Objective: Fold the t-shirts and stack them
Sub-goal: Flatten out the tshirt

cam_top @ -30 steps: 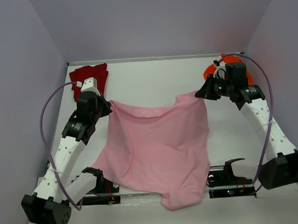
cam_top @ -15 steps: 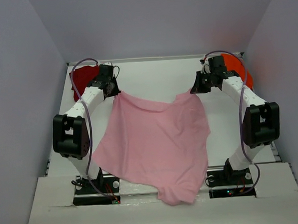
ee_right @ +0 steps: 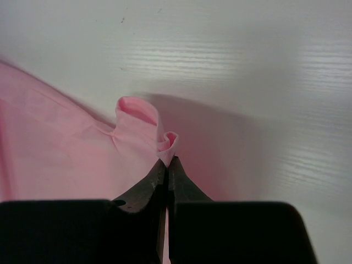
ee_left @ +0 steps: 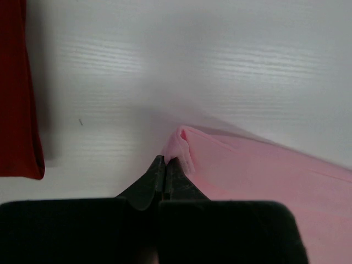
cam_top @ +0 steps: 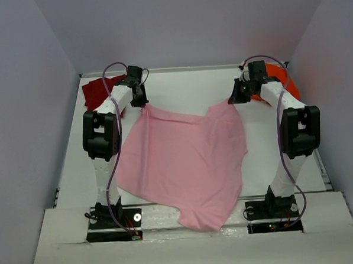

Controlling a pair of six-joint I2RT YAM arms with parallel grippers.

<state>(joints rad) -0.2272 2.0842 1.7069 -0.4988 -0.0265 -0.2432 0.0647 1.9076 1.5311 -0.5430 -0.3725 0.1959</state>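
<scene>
White tabletop (cam_top: 186, 87) between grey walls filled the top view. We had the light pink t-shirt (cam_top: 184, 161) spread across the middle of it, with the near hem drooping over the front ledge at lower centre.

Our left gripper (ee_left: 165, 163) had its jaws pressed together on a thin sliver of the shirt's upper-left corner. Our right gripper (ee_right: 168, 162) was clamped the same way on a puckered bit of the upper-right corner. The dark red t-shirt (cam_top: 97, 90) lay in the upper left of the frame, just beside the left gripper. The bright orange t-shirt (cam_top: 277, 82) sat at upper right, partly behind the right arm.

We judged the left hold the weaker one, since so little cloth showed at the tips. Any tug could pull that corner free and drop that side into a skewed heap. The slack edge between the two grips could set a crease. The overhanging hem might catch on the ledge. A wide swing could also drag either neighbouring shirt out of place.
</scene>
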